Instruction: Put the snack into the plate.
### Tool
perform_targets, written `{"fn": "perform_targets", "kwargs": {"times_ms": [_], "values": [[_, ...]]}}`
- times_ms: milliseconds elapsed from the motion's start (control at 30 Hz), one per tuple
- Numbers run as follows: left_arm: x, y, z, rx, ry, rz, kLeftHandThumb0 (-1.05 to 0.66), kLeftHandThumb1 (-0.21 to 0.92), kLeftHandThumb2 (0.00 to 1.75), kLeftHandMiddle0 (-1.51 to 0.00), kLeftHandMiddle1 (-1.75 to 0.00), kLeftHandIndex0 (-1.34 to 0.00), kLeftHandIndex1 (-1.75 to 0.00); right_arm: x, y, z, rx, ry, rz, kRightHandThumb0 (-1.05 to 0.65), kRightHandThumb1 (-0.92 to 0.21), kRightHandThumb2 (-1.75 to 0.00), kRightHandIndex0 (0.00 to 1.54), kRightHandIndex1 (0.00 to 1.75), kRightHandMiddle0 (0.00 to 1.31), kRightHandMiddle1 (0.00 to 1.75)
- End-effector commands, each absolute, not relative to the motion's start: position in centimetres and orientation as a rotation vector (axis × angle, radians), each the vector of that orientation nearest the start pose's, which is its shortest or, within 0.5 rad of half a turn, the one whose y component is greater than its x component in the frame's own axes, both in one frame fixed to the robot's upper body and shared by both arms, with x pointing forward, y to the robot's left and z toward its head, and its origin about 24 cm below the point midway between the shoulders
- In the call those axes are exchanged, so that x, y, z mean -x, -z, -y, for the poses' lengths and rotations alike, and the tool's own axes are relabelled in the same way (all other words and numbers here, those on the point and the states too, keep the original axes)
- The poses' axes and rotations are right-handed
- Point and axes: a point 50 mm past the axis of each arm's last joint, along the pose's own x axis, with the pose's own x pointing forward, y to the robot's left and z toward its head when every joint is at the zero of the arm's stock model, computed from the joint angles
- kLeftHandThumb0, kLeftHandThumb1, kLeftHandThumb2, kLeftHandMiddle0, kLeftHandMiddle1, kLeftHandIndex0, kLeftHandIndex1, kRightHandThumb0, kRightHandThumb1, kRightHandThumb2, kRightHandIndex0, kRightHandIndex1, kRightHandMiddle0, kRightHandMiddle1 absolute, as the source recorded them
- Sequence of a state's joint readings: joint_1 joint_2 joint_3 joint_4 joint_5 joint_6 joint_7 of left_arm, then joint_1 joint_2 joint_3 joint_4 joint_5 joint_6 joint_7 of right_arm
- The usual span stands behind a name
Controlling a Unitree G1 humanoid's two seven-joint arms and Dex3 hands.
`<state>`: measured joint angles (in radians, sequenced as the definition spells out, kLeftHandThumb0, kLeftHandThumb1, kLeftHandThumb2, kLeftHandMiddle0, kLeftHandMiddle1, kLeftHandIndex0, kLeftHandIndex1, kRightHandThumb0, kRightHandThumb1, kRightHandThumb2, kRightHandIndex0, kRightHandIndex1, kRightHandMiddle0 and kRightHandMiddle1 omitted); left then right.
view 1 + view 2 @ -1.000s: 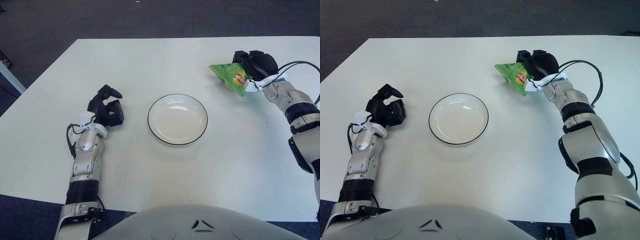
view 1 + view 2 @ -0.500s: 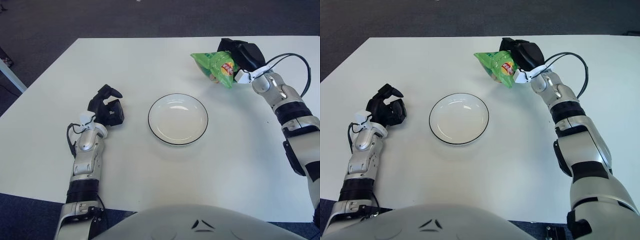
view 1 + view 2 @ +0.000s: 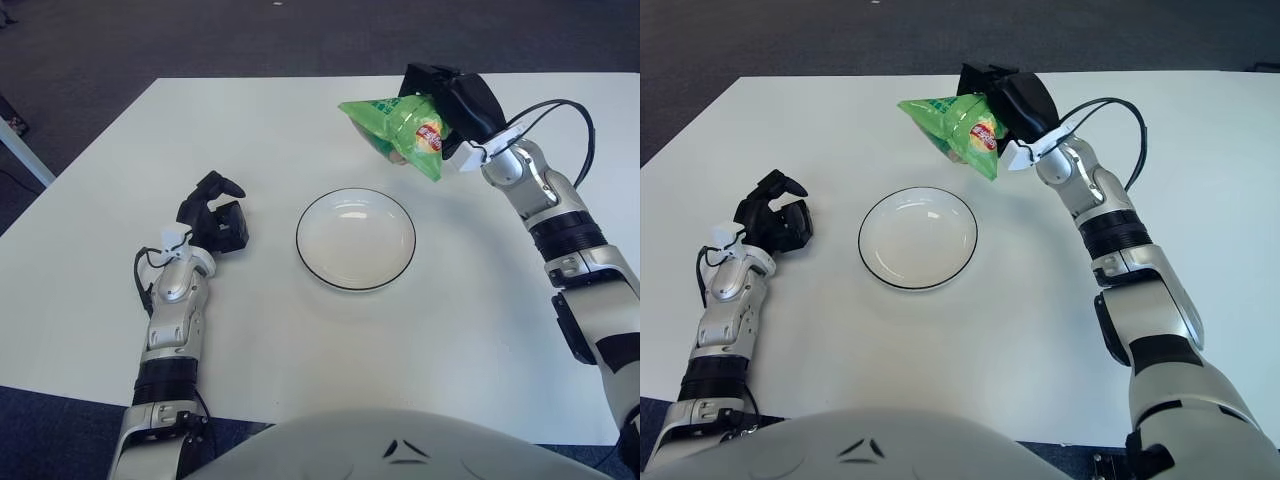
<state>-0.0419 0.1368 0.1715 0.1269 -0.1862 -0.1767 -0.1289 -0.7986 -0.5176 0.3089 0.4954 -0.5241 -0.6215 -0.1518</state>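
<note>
White worktop (image 3: 300, 340) carried the empty white plate (image 3: 355, 238) at its centre. I saw my right hand (image 3: 455, 105) clamped on the green snack bag (image 3: 400, 132), lifted beyond the plate's far right rim. My left hand (image 3: 212, 220), fingers curled and holding nothing, showed left of the plate.

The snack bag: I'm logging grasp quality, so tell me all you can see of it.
The snack bag is a bright green, glossy, puffed pouch with a small red and yellow logo. It hangs tilted in the air, gripped at its right end by the right hand, its free end pointing left. It shows beyond the far right rim of the white plate, touching nothing else.
</note>
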Motion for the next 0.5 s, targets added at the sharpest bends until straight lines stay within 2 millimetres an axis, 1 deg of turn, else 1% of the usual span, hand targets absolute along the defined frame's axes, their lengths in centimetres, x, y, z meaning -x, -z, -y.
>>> {"fn": "perform_targets", "kwargs": {"times_ms": [0,67,200,300,433,467], "values": [[-22.0,1.9,-19.5,0.150,-0.094,-0.133,-0.47,0.33,1.30,-1.19,-1.75,-0.60,-1.75,-33.7,-20.3,11.5,1.018,-0.395,0.972,0.00,-0.04,-1.64,0.82,1.75,0.59,1.75],[-22.1,1.9,-19.4,0.152,-0.093,-0.132,-0.47,0.33,1.30,-1.19,-1.75,-0.60,-1.75,-33.6,-20.3,11.2,1.008,-0.417,0.977,0.00,-0.04,-1.64,0.82,1.75,0.58,1.75],[-22.1,1.9,-19.3,0.159,-0.093,-0.135,-0.47,0.34,1.29,-1.18,-1.75,-0.59,-1.75,-32.7,-20.3,10.1,0.982,-0.521,1.029,0.00,-0.07,-1.61,0.80,1.74,0.57,1.75],[-22.1,1.9,-19.2,0.163,-0.092,-0.134,-0.47,0.34,1.29,-1.18,-1.75,-0.59,-1.75,-32.2,-20.4,9.8,0.979,-0.569,1.060,0.00,-0.07,-1.60,0.81,1.72,0.56,1.75],[-22.1,1.9,-19.1,0.165,-0.091,-0.131,-0.47,0.34,1.28,-1.18,-1.75,-0.59,-1.75,-31.7,-20.3,9.4,0.975,-0.647,1.094,0.00,-0.06,-1.60,0.82,1.69,0.57,1.75],[-22.1,1.9,-19.1,0.165,-0.091,-0.130,-0.47,0.34,1.28,-1.18,-1.75,-0.59,-1.75,-31.5,-20.2,9.3,0.978,-0.668,1.106,0.00,-0.05,-1.61,0.83,1.69,0.59,1.75]]}}
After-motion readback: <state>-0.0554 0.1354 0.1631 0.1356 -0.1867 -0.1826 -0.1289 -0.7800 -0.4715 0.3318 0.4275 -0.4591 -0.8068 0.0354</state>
